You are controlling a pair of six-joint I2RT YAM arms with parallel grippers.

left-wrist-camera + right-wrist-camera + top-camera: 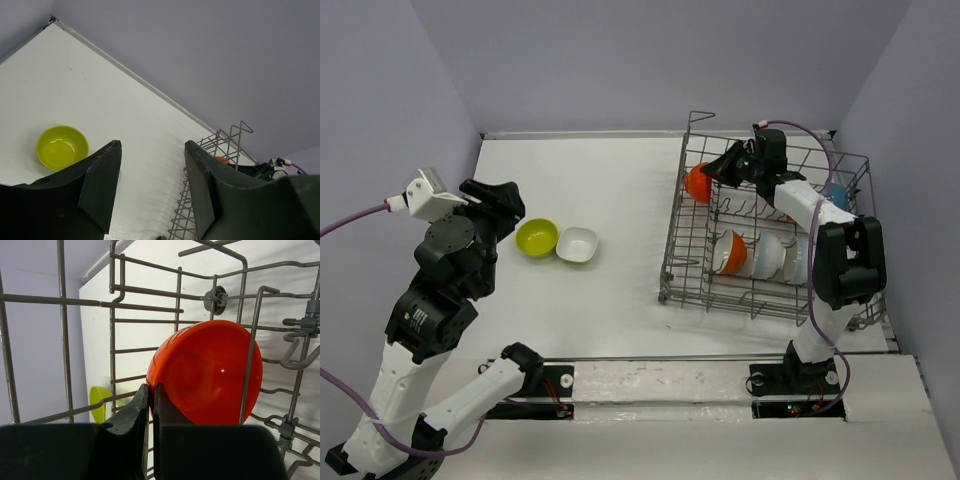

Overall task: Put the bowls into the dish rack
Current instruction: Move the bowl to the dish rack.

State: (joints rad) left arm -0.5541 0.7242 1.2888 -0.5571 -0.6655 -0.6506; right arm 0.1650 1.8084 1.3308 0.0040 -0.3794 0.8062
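Two wait on the surface (620, 190), the yellow-green bowl (537, 237) and the squarish white bowl (577, 245), just ahead of my left hand (505, 212); several others stand in the dish rack (672, 240). Left wrist: jaws apart, empty. Right wrist: my right hand (151, 390) pinches the orange-red bowl (210, 370) by its rim, on edge inside the rack, mouth facing the camera.

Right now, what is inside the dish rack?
An orange bowl at the back; an orange-and-white bowl and white bowls in front. The right arm hides most of a blue bowl.
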